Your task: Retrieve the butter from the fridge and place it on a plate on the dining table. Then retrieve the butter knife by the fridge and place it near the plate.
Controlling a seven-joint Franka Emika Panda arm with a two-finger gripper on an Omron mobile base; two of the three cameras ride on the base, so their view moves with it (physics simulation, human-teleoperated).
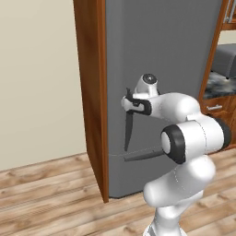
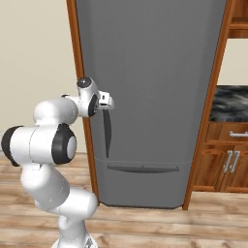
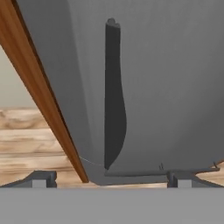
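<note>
The fridge [image 1: 161,69] [image 2: 155,72] [image 3: 175,87] stands shut, a tall dark grey front between wood-brown side panels. Its slim dark curved door handle [image 1: 128,133] [image 2: 107,133] [image 3: 114,96] runs upright near the left edge of the door. My gripper [image 1: 128,99] [image 2: 107,102] [image 3: 109,179] is open at the top end of this handle, just in front of it. Its two fingertips [image 3: 41,179] stand wide apart on either side of the handle line, with nothing between them. The butter, the plate, the dining table and the butter knife are out of view.
A wood side panel [image 1: 92,92] [image 2: 77,58] borders the fridge on the left, with a beige wall beyond it. A horizontal lower handle [image 2: 143,168] crosses the bottom fridge drawer. To the right stands a marbled wall counter [image 2: 232,109] over wood drawers [image 2: 227,162]. The floor is wood planks.
</note>
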